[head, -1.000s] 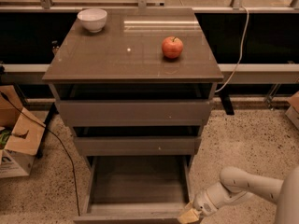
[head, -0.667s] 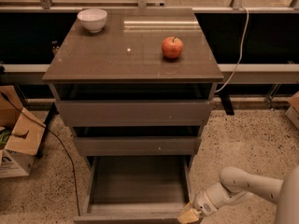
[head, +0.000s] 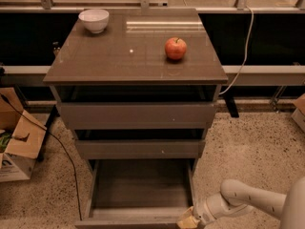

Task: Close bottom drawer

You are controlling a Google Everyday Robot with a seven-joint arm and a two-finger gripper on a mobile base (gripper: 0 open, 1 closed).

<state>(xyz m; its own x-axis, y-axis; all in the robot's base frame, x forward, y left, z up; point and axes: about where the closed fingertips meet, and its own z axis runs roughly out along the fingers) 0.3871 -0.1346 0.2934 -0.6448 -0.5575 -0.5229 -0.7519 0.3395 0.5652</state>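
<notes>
Pressing stage, about to start: the gripper (head: 188, 221) sits at the very bottom of the view, at the right end of the bottom drawer's (head: 138, 192) front panel, touching it or just beside it; contact can't be confirmed, and I cannot tell if the gripper is open or closed. The bottom drawer is pulled out far from the cabinet, its tray empty. Judged next move: a straight push on the panel toward the cabinet, ideally nearer the middle, since pushing at a corner may skew the drawer on its runners. Behind it, the middle drawer (head: 138, 149) and top drawer (head: 138, 116) each stand slightly out. On the cabinet top (head: 119, 61) sit an apple (head: 176, 48) and, further back, a white bowl (head: 94, 20).
</notes>
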